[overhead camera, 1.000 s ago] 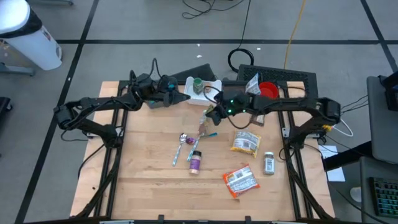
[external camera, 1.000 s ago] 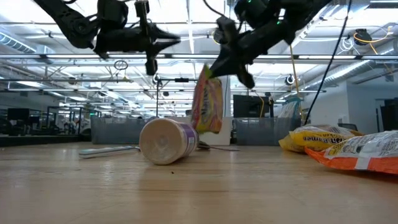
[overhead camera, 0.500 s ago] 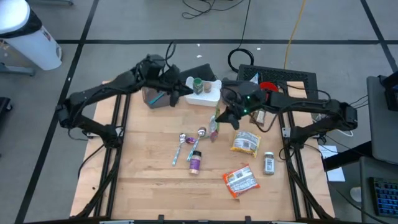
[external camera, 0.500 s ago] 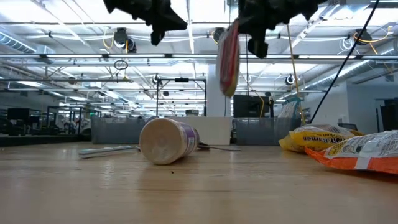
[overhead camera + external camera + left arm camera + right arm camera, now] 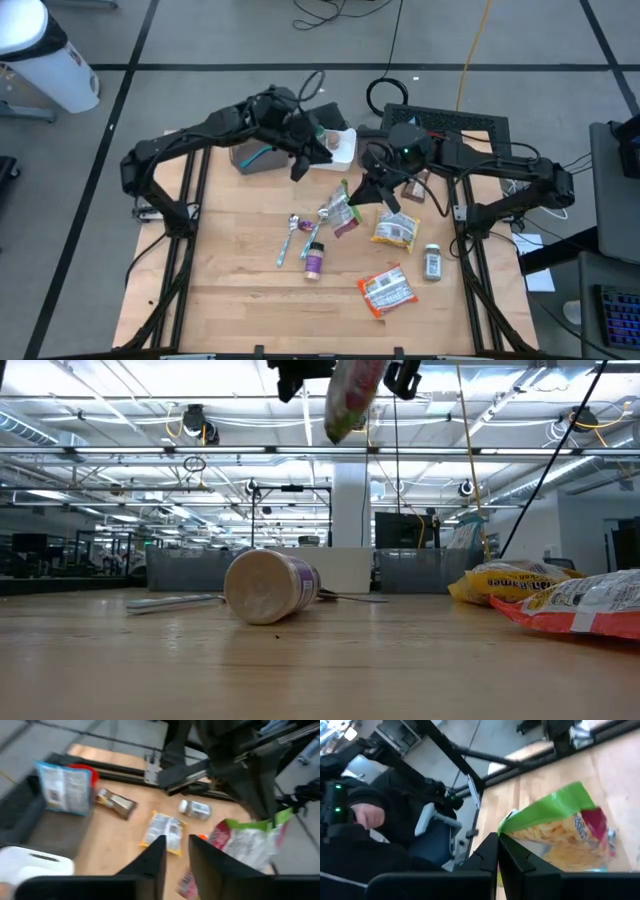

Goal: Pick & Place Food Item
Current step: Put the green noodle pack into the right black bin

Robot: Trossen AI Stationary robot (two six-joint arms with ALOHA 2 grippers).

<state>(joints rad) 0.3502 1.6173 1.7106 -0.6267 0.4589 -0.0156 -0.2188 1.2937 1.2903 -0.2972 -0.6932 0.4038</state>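
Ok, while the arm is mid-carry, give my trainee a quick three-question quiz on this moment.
1. True or false: the right end effector is shut on the green-topped snack bag, held clear of the table.
2. The purple-labelled cup is: A upright, B on its side, C in the white bin.
3. Fill in: the left end effector holds ____.

Key: 1 true; 2 B; 3 nothing.

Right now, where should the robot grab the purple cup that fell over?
Probably around its round side, coming straight down from above. The purple cup lies tipped on the table, so its lid end faces sideways, and the spoons sit close beside it.
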